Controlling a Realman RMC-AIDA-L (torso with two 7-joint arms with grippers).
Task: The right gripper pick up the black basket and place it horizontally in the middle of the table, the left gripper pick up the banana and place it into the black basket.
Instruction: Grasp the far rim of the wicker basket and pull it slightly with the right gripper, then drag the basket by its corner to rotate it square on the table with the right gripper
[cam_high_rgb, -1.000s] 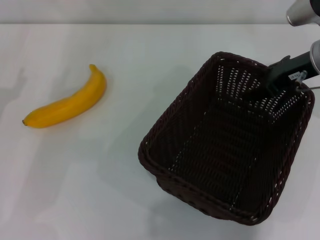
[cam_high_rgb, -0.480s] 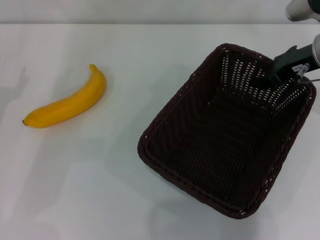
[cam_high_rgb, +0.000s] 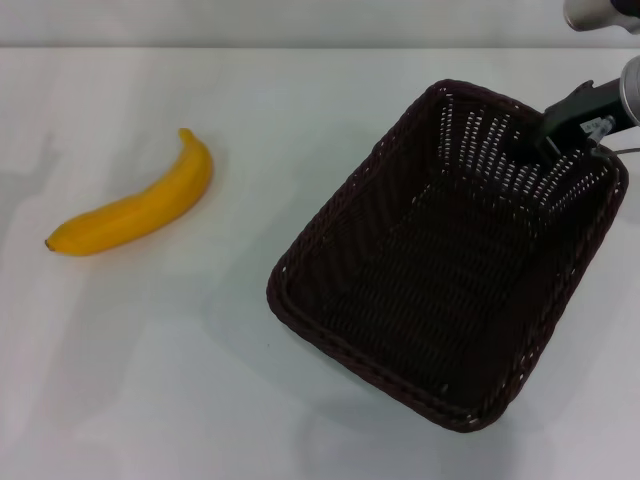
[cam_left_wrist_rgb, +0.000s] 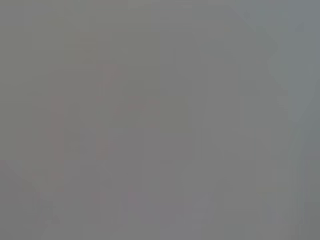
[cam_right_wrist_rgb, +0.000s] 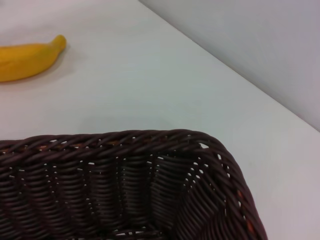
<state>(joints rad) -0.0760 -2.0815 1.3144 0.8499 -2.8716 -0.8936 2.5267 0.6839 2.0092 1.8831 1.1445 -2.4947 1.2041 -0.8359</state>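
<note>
Currently the right gripper (cam_high_rgb: 556, 136) is clamped on the far right rim of the black basket (cam_high_rgb: 445, 255), which sits diagonal. Rotate it horizontal and keep the rim grip firm. The banana (cam_high_rgb: 135, 205) lies well left of the basket on the table (cam_high_rgb: 300, 100).

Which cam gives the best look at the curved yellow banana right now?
Head view: the whole curved yellow banana shows, stem to tip, lying on the white table, apart from the dark woven basket. The right wrist view catches only one end of it at the frame edge. The left wrist view shows none of it.
</note>
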